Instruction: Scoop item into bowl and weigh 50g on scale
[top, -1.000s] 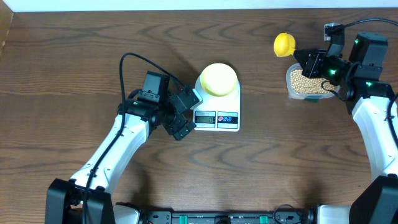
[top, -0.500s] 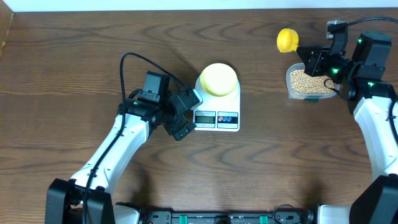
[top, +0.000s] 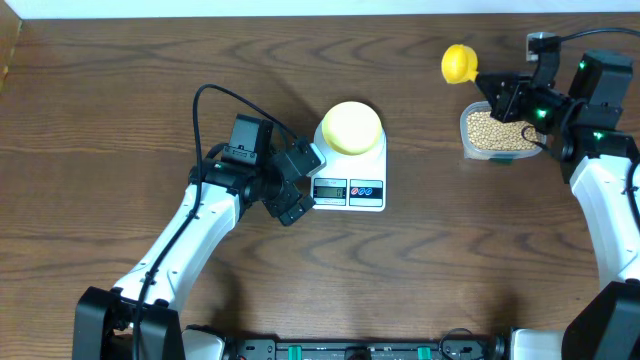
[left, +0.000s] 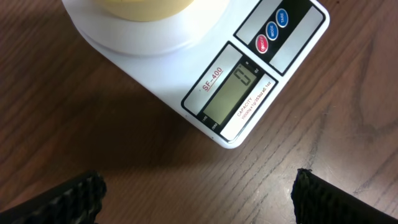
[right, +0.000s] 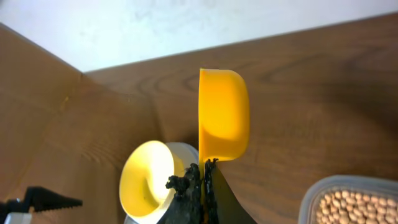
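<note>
From overhead, we see the bowl (top: 351, 127) sitting empty on the scale (top: 372, 196). The beans (top: 492, 131) lie in the tub (top: 463, 138) at the right, the right gripper (top: 497, 97) is clenched on the handle of the scoop (top: 458, 66) just beyond that tub, and the left gripper (top: 303, 187) is spread wide beside the scale, holding nothing. In the left wrist view the display (left: 239, 93) reads what looks like 0, so we judge nothing is weighed yet. In the right wrist view the scoop is turned on its side and we cannot tell if it carries beans, so scooping, pouring and reaching 50 g all seem left.
</note>
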